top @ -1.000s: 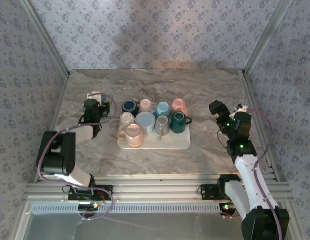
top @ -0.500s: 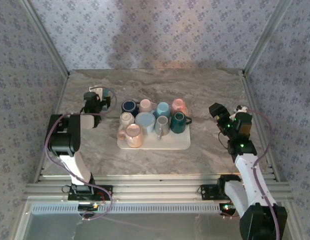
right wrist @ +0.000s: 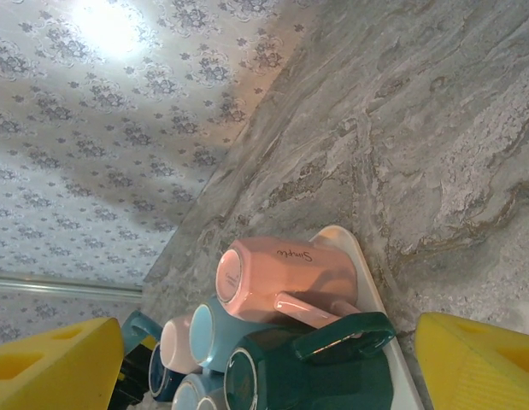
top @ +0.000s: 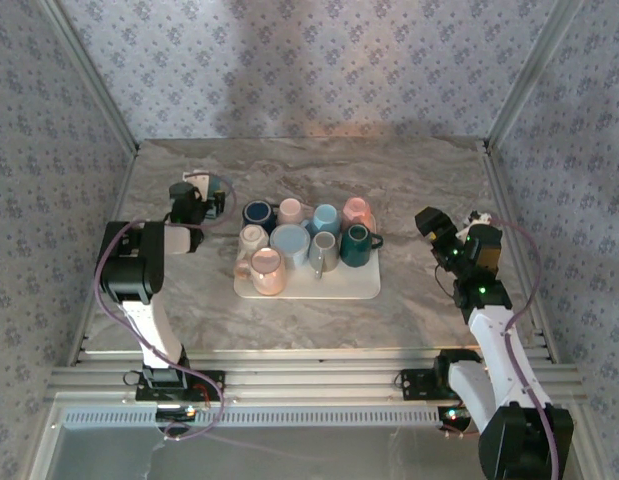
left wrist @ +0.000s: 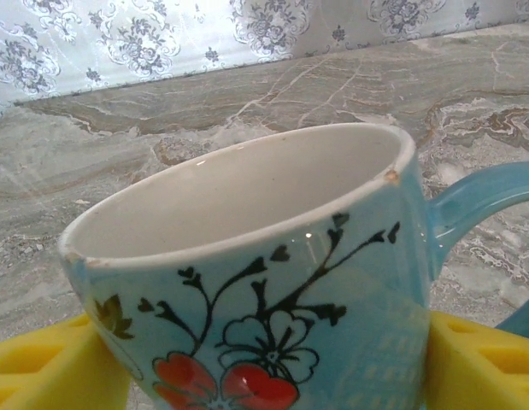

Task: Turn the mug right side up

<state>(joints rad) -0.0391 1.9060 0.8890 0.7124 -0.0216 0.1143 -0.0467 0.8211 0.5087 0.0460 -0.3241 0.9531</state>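
Observation:
A light-blue mug point(left wrist: 247, 325) with red flowers and black stems stands mouth up between the yellow fingers point(left wrist: 478, 367) of my left gripper point(left wrist: 277, 359). Its white inside is empty and its handle points right. The fingers flank both sides of the mug; whether they still press on it I cannot tell. In the top view this mug point(top: 215, 190) and the left gripper point(top: 194, 197) sit at the far left of the table, left of the tray. My right gripper point(top: 426, 220) hovers open to the right of the tray with nothing between its fingers.
A white tray point(top: 359, 285) in the middle holds several mugs, among them a pink one point(right wrist: 281, 278) and a dark green one point(right wrist: 332, 367) at its right end. Patterned walls close in the left, back and right of the marble table point(top: 439, 170).
The left arm has stretched out forward, and its gripper has moved slightly farther away. The mug at that gripper now shows its mouth upward. The right arm has barely shifted.

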